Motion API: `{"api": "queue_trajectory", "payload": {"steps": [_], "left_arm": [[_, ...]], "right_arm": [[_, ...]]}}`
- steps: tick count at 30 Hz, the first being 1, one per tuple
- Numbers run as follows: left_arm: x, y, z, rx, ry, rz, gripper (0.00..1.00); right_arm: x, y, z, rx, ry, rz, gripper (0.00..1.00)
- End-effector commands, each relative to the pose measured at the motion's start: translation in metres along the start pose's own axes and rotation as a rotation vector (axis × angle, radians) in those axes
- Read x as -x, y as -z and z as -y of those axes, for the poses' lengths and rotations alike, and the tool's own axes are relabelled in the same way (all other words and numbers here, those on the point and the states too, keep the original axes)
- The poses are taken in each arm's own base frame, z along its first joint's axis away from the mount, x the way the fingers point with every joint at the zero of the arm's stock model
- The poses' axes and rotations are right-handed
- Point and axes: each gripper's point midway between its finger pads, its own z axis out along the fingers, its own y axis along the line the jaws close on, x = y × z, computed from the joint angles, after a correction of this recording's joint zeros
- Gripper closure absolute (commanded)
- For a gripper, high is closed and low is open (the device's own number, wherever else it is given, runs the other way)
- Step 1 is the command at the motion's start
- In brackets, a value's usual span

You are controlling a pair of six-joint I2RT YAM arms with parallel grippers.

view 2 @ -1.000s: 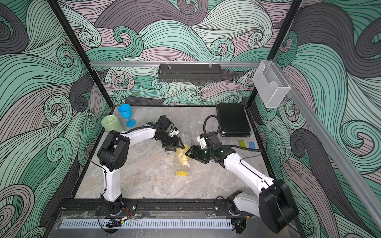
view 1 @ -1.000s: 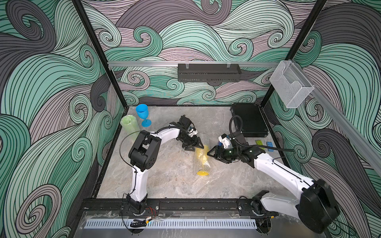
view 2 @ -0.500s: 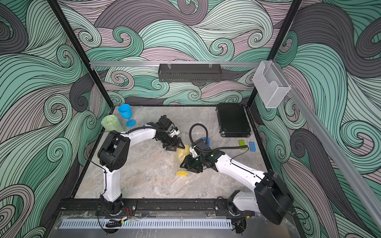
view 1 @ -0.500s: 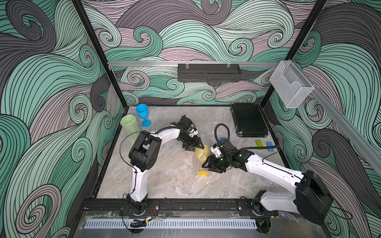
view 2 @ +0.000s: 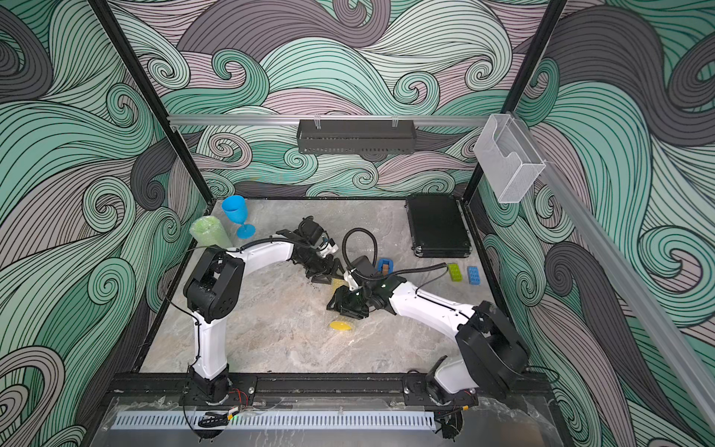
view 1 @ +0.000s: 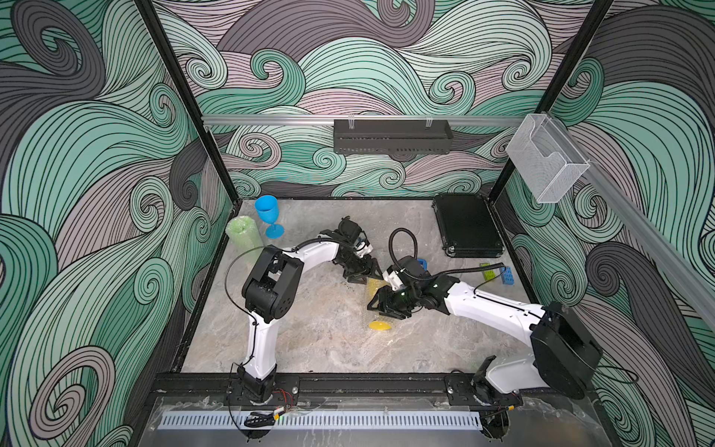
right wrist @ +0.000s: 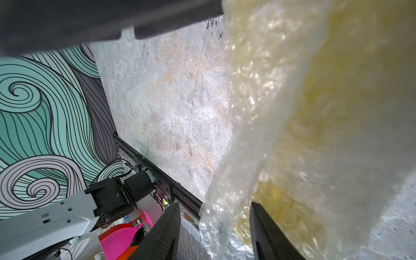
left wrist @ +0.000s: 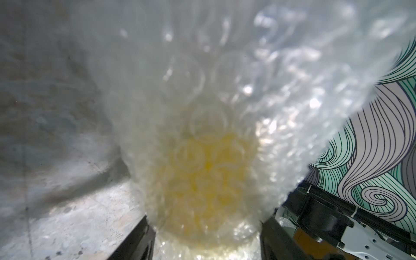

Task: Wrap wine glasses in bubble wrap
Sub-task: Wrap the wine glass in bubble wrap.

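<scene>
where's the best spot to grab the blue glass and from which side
Probably the stem, from the side facing the middle of the table: the blue glass stands upright on its foot, the stem is its thinnest part, and the wrapped green glass crowds its wall side.

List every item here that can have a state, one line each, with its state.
yellow goblet, lying on its side, bowl and stem wrapped, foot bare.
bubble wrap, rolled partly around the yellow goblet.
green goblet, standing, wrapped.
blue goblet, upright, unwrapped.
left gripper, closed on the wrapped bowl.
right gripper, open, jaws straddling the bubble wrap.
black case, shut, lying flat.
</scene>
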Motion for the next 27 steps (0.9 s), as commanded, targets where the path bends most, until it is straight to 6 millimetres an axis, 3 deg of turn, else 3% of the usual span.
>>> {"api": "queue_trajectory", "payload": {"steps": [1,8,14,21,27], "left_arm": [[-0.027,-0.019,-0.035,0.14,0.058,-0.082,0.33],[-0.029,-0.019,-0.035,0.139,0.054,-0.08,0.33],[-0.029,-0.018,-0.034,0.137,0.048,-0.076,0.33],[-0.03,-0.021,-0.035,0.146,0.047,-0.084,0.34],[-0.03,-0.022,-0.038,0.16,0.041,-0.084,0.34]], "right_arm": [[-0.001,-0.007,-0.006,-0.002,0.006,0.004,0.45],[-0.003,-0.019,-0.008,-0.011,0.015,-0.031,0.42],[0.003,-0.008,-0.025,0.023,0.042,-0.008,0.44],[-0.002,-0.003,-0.022,0.006,0.029,-0.016,0.58],[-0.006,0.012,-0.018,0.003,0.033,0.009,0.87]]}}
